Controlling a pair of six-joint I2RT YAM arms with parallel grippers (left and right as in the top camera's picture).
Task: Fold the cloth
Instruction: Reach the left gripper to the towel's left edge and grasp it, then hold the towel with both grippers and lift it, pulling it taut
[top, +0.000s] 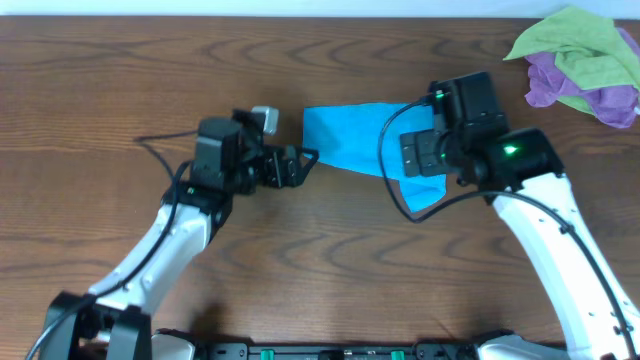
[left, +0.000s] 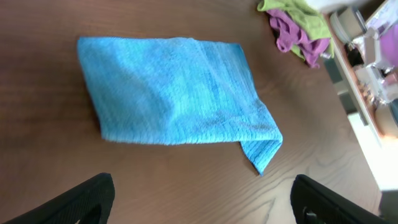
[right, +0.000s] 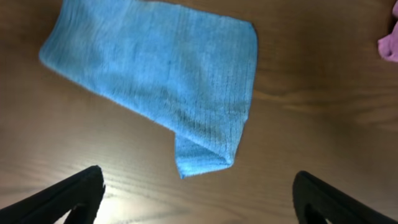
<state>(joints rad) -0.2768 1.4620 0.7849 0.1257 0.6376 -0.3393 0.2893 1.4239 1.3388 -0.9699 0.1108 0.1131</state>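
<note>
While both arms hang over the middle of the dark brown wooden table (top: 150, 80), the bright blue terry cloth (top: 350, 135) lies flat between them, a little toward the far edge. Its long edges run fairly straight, and in the left wrist view one layered corner (left: 264, 152) pokes out past the near edge as a small pointed tail.

The left gripper (top: 295, 165) sits just beside the cloth's left edge. Its black fingers (left: 81, 199) are spread wide with only bare wood between them, so it grips nothing.

The right gripper (right: 199, 180) hovers above the cloth's right end, its arm hiding that end from overhead. Its fingers (right: 74, 193) are splayed too, released and clear of the fabric.

There's plenty of open wood to the left and along the near side. A crumpled heap of green and purple cloths (top: 585, 60) crowds the far right corner, well apart from the blue one.
</note>
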